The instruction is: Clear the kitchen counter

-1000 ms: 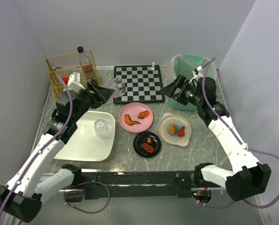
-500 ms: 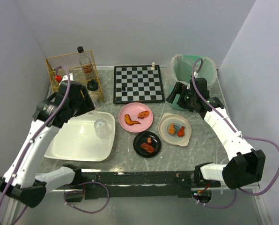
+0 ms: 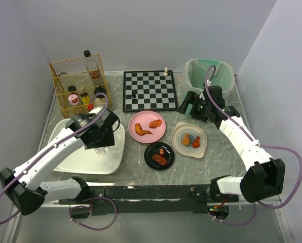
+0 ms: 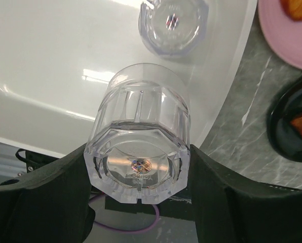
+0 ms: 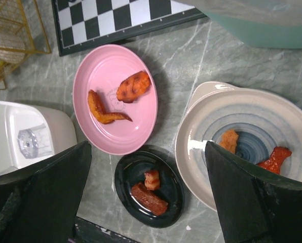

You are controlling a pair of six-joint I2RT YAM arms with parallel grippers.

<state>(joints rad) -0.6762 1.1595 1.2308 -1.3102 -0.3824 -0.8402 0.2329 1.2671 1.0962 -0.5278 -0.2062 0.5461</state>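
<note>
Bottle point(image 3: 91, 68) standing in the yellow wire basket point(image 3: 65, 71) at the far left corner has a reddish label, but it's too small to read; same w/ the small jars next to it

L gripper point(image 4: 138, 167) is partly spread, its two black fingers point(image 4: 54, 192) pinching a clear faceted glass tumbler point(image 4: 141, 131) from both sides, pads pressed against the thick base. Tumbler hangs tilted above the white tub point(image 4: 49, 61), near the tub's right rim. A 2nd clear glass point(image 4: 174, 23) sits inside the tub just beyond it, apart from the held one

R gripper point(image 5: 147, 152) is spread as wide as it goes, holding nothing and touching nothing. It hovers above the kitchen counter point(image 3: 227, 152) in front of the green bin point(image 3: 209, 71), looking down on three dishes: pink plate point(image 5: 110, 76) w/ two fried pieces, small black plate point(image 5: 171, 177) w/ two reddish-brown bits, and a cream bowl w/ blue rings point(image 5: 272, 116) holding a few pieces

The counter, grey marble w/ pale veins, runs under everything. Tub on its near left, dishes in the middle, chessboard point(image 3: 150, 91) at the back centre w/ a pale piece at its far edge
</note>
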